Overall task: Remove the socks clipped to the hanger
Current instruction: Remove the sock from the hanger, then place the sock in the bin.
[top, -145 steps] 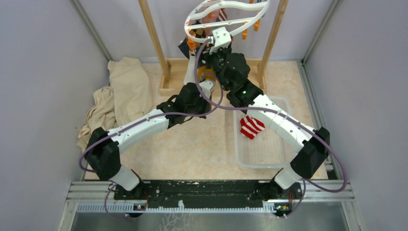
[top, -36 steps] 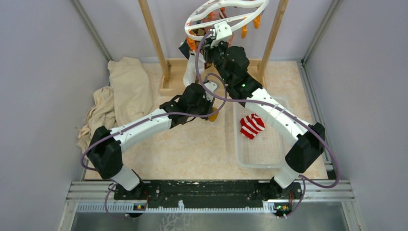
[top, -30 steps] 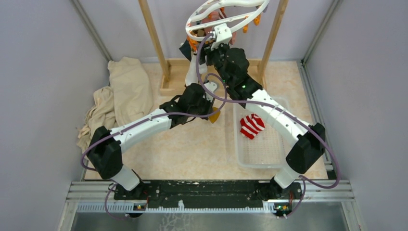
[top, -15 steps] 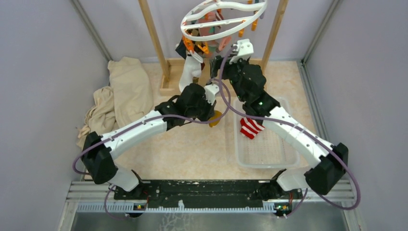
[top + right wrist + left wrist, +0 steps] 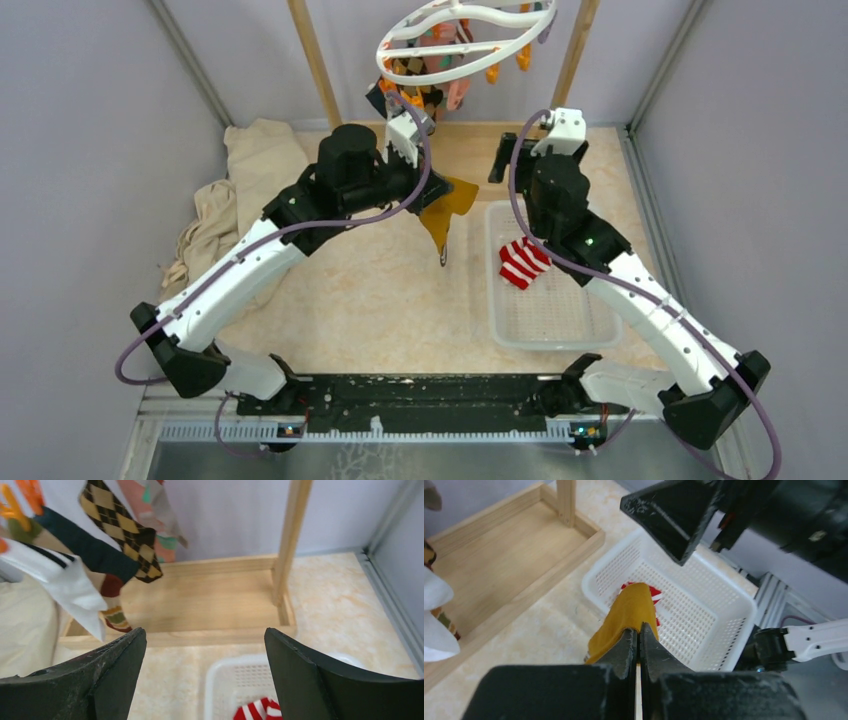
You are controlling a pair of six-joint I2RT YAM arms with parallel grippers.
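Observation:
The white ring hanger (image 5: 465, 40) hangs at the back with several socks (image 5: 430, 70) clipped under it. In the right wrist view I see a brown argyle sock (image 5: 122, 525), a navy one (image 5: 85, 550) and a white one (image 5: 65, 585). My left gripper (image 5: 430, 188) is shut on a mustard yellow sock (image 5: 445, 212), free of the hanger and hanging just left of the basket; its jaws (image 5: 639, 637) pinch the sock's (image 5: 629, 612) edge. My right gripper (image 5: 205, 632) is open and empty, below and right of the hanger (image 5: 540, 155). A red-white striped sock (image 5: 523, 262) lies in the basket.
The white perforated basket (image 5: 550, 320) sits on the floor at right, also in the left wrist view (image 5: 704, 600). The wooden frame's posts (image 5: 310, 60) and base (image 5: 200, 605) stand at the back. A beige cloth (image 5: 255, 180) lies at left. Grey walls close in both sides.
My left gripper has drawn the mustard sock off the hanger and lifted it up. My right gripper has let go of the hanger area, moved right and down. The ring swung back up.

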